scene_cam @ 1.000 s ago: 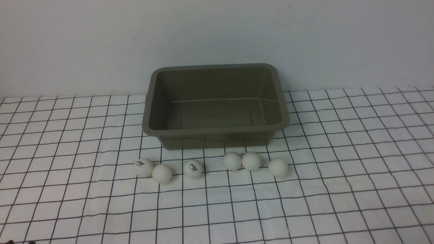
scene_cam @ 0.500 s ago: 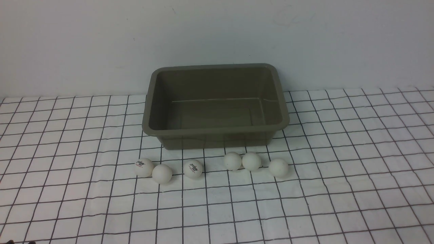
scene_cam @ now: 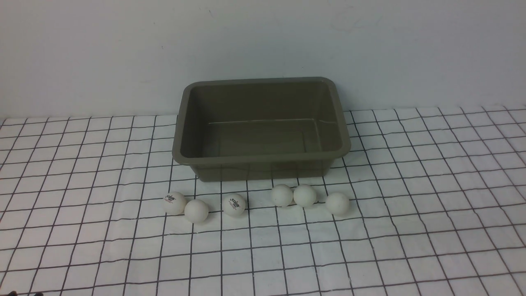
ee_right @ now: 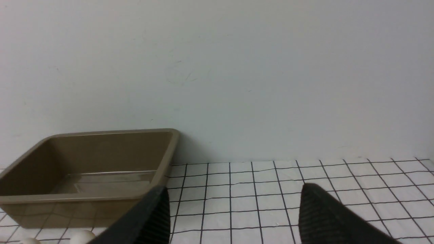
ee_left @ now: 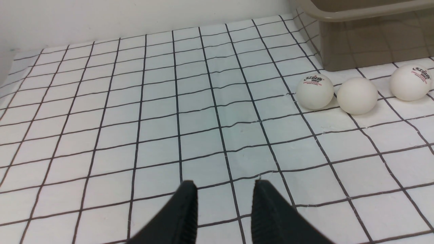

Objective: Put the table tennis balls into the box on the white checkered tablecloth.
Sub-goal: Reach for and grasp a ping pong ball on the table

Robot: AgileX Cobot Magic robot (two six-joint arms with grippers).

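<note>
The olive-brown box [scene_cam: 263, 158] stands empty at the back middle of the white checkered tablecloth [scene_cam: 411, 205]. Several white table tennis balls lie in a loose row just in front of it, from the leftmost logo ball [scene_cam: 174, 202] to the rightmost plain ball [scene_cam: 337, 203]. Only the tips of my left gripper show in the front view, at the bottom left corner. In the left wrist view my left gripper [ee_left: 223, 184] hangs over bare cloth with a gap between its fingers and nothing in it; three balls [ee_left: 357, 95] lie ahead near the box corner [ee_left: 366, 44]. My right gripper [ee_right: 234, 188] stands wide open and empty, with the box [ee_right: 84, 198] off to one side.
A plain pale wall [scene_cam: 263, 41] rises directly behind the box. The cloth is slightly wrinkled and stretches out on both sides of the box and in front of the balls.
</note>
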